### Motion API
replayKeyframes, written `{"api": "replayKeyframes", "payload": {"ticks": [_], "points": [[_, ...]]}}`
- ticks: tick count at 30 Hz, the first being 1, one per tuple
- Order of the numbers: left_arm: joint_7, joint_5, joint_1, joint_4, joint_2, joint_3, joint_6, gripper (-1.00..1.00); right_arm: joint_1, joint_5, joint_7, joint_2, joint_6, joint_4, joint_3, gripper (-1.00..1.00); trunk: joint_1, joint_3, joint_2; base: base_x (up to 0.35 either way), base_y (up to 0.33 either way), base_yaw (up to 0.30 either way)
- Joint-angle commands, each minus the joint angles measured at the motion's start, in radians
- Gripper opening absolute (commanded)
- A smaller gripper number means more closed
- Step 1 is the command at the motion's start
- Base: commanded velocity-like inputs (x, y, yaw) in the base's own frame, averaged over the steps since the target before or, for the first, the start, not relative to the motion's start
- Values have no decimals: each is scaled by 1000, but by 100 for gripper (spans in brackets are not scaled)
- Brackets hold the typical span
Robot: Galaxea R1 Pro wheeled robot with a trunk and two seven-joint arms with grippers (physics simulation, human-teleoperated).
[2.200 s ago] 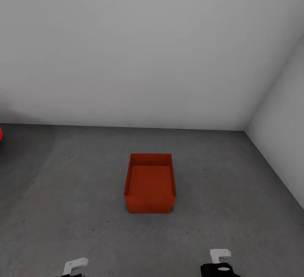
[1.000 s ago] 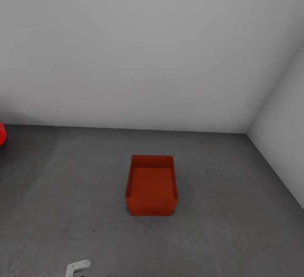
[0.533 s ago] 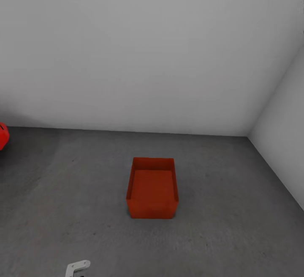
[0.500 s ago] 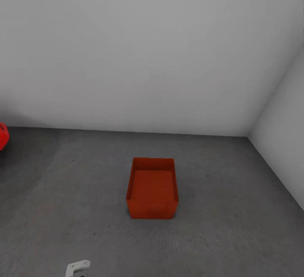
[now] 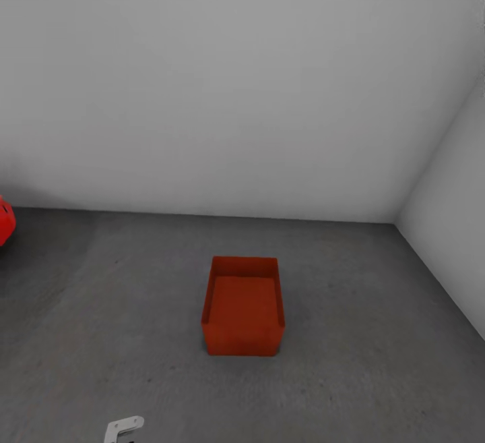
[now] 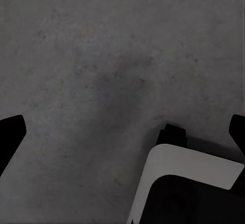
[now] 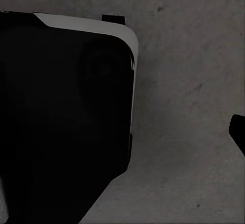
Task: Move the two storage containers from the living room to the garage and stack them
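Note:
One red-orange open-top storage container (image 5: 242, 308) stands upright and empty on the garage's dark grey floor (image 5: 121, 335), a short way out from the back wall. The other container is out of view. A white part of my left arm (image 5: 124, 427) pokes in at the head view's bottom edge, well short of the container. In the left wrist view my left gripper (image 6: 125, 132) is open over bare floor, its black fingertips (image 6: 13, 130) far apart and holding nothing. My right gripper (image 7: 123, 132) is open too, with one fingertip (image 7: 238, 131) at the picture's edge.
Plain pale grey walls (image 5: 236, 92) meet in a corner at the right (image 5: 397, 217). A red rounded thing (image 5: 4, 220) is cut off at the left edge. My own black and white body (image 7: 66, 106) takes up much of the right wrist view.
The whole picture has slid down slightly, so the camera moved. The container stays put on the floor. My right arm's white and black part dropped below the head view's bottom edge.

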Motion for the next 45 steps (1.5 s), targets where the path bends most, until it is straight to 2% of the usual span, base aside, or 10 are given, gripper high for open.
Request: {"api": "replayKeyframes", "payload": {"ticks": [1, 29, 31, 33, 34, 36, 40, 45], "points": [[2, 8, -1, 0, 0, -9, 4, 100, -1, -8, 3, 1, -6, 3, 8, 100, 0, 1, -1, 0, 0, 0], [1, 8, 0, 1, -3, -9, 7, 100, -1, -9, 10, 0, -5, 3, 8, 100, 0, 46, -1, 0, 0, 0], [-11, 9, 18, 1, -8, -9, 14, 100, -1, -9, 10, -1, -5, 3, 8, 100, 0, 49, -1, 0, 0, 0], [-35, 9, 61, 1, -9, -9, 12, 100, -1, -9, 10, 0, -5, 3, 8, 100, 0, 52, -1, 0, 0, 0], [-71, 10, 110, 1, -8, -9, 8, 100, -1, -9, 10, 0, -5, 3, 8, 100, 0, 54, -1, 0, 0, 0], [-119, 11, 162, 1, -3, -9, 5, 100, -1, -9, 10, 0, -6, 3, 8, 100, 0, 57, -1, 0, 0, 0], [-151, 11, 205, 1, 5, -9, 2, 100, -1, -9, 10, 0, -6, 3, 8, 100, 0, 64, -1, 0, 0, 0], [-158, 10, 217, 1, 1, -9, 2, 100, -1, -9, 10, 0, -7, 3, 8, 100, 0, 72, -1, 0, 0, 0]]}}
